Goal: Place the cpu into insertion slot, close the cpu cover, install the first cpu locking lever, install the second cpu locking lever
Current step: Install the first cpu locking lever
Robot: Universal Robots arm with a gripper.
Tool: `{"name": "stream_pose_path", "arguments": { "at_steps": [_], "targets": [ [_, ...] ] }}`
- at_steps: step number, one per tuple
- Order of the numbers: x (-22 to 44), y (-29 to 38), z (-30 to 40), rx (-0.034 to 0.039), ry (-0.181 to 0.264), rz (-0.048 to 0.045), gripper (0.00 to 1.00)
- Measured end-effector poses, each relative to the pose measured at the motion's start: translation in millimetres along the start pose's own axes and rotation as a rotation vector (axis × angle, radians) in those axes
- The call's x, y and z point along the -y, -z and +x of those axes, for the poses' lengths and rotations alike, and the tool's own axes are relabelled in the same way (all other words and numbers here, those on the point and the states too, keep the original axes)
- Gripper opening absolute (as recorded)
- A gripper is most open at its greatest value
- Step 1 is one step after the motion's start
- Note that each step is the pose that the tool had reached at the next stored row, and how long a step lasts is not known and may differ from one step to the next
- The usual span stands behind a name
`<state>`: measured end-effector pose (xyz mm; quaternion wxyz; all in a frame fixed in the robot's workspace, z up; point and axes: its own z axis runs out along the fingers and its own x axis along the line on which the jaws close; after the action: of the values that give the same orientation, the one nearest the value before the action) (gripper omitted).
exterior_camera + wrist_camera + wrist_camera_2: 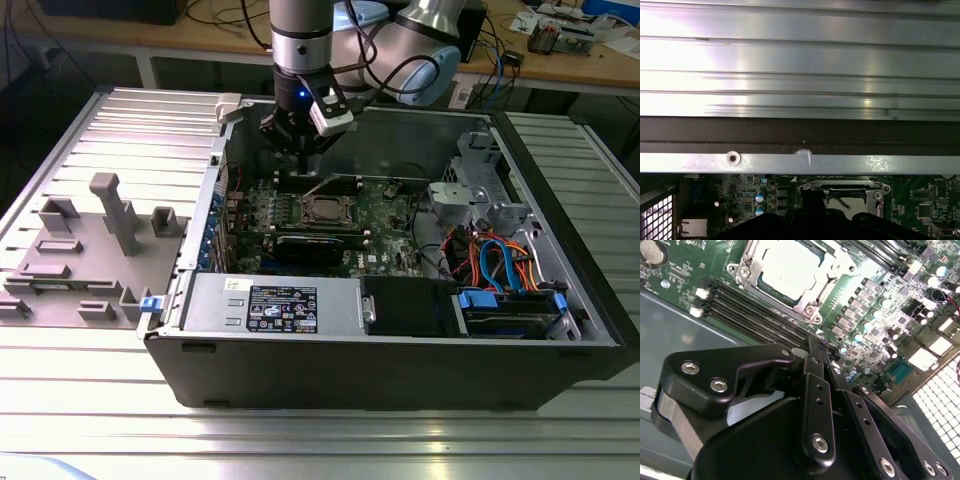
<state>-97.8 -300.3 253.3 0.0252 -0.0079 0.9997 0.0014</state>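
The cpu (785,267) lies flat in the insertion slot (816,294) on the green motherboard, its silver top facing up. The cpu cover (751,265) sits down around it as a silver frame. In the exterior view the cpu (325,210) is near the middle of the open case, and a thin metal lever (335,186) angles up at its far side. My gripper (302,160) hangs just behind the socket, over the black memory slots (755,315). In the second wrist view the gripper (821,346) has its fingers (815,390) together, with nothing between them.
The open computer case (400,350) lies on a ribbed metal table. A black card (318,246) sits in front of the socket. Drive bays and coloured cables (495,265) fill the exterior view's right. A grey fixture tray (90,250) stands at the left. The case wall (800,162) is close by.
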Motion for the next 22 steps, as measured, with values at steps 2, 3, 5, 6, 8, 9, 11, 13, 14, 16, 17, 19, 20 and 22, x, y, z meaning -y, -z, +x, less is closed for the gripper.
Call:
{"name": "stream_pose_path", "arguments": {
  "at_steps": [2, 3, 5, 6, 8, 9, 11, 13, 14, 16, 17, 19, 20, 22],
  "targets": [
    [0.1, -0.1, -1.6, 0.0, 0.0, 0.0, 0.11],
    [0.1, -0.1, -1.7, 0.0, 0.0, 0.0, 0.11],
    [0.0, -0.1, -1.7, 0.0, 0.0, 0.0003, 0.11],
    [0.0, -0.1, -1.7, 0.0, 0.0, -0.0002, 0.11],
    [0.1, -0.3, -1.9, 0.0001, 0.0, -0.0102, 0.11],
    [0.3, -0.4, -1.9, 0.0005, -0.002, -0.0296, 0.11],
    [2.2, -1.5, -2.6, 0.0012, -0.005, -0.0665, 0.11],
    [2.4, -2.5, -3.6, 0.0014, -0.019, -0.0657, 0.11],
    [2.5, -3.0, -4.4, 0.0016, -0.022, -0.0655, 0.11],
    [2.6, -4.1, -6.6, 0.0018, -0.025, -0.0656, 0.11],
    [2.6, -5.2, -8.2, 0.0018, -0.025, -0.0655, 0.11],
    [2.7, -7.1, -10.3, 0.0018, -0.025, -0.0656, 0.11],
    [2.8, -7.8, -11.3, 0.0016, -0.025, -0.0655, 0.11],
    [2.9, -9.2, -14.1, 0.001, -0.026, -0.0654, 0.11]
  ]
}}
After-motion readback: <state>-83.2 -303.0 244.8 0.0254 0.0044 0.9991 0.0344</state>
